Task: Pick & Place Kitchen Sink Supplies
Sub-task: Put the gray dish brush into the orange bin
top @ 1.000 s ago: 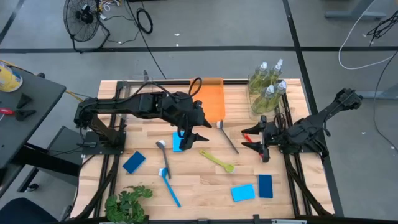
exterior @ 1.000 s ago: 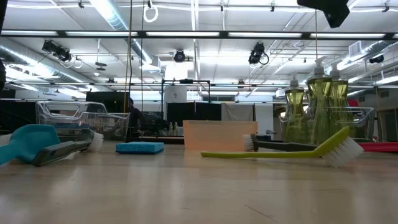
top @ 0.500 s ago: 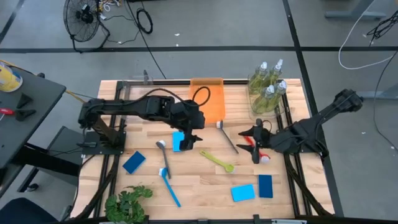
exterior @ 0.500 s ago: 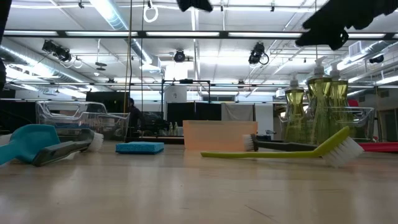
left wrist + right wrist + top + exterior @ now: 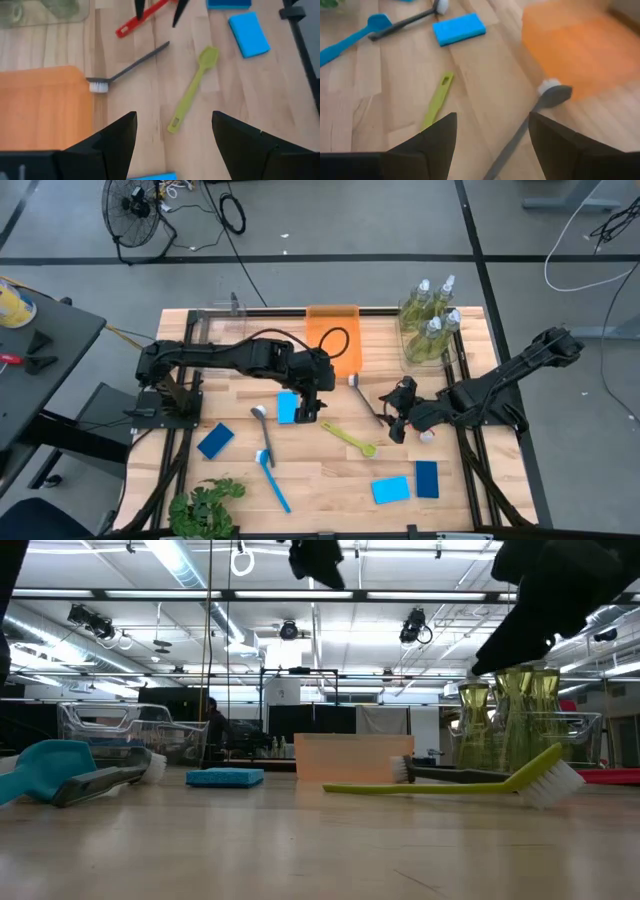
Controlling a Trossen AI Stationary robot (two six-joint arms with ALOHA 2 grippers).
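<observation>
My left gripper point(image 5: 308, 416) hangs open over the table's middle, beside a light-blue sponge point(image 5: 287, 407). My right gripper point(image 5: 394, 420) is open too, above the table right of the black brush point(image 5: 368, 402). The red brush point(image 5: 142, 17) lies under the right gripper; in the high view only its white head point(image 5: 427, 436) shows. Flat between the grippers lies the yellow-green brush point(image 5: 350, 438) point(image 5: 192, 90) point(image 5: 437, 100). A blue brush point(image 5: 275, 485) and a dark brush point(image 5: 263, 430) lie near the left. Pump bottles point(image 5: 428, 328) stand far right.
The orange tray point(image 5: 333, 340) sits at the far edge, with a clear bin point(image 5: 215, 320) to its left. A dark-blue sponge point(image 5: 215, 440) lies left; light-blue point(image 5: 390, 490) and dark-blue point(image 5: 427, 478) sponges lie near right. A leafy plant point(image 5: 205, 508) stands at the near-left corner.
My right gripper has moved toward the table's left, from over the red brush toward the black brush, and has come lower. My left gripper has shifted a little toward the near edge and descended. Nothing on the table has moved.
</observation>
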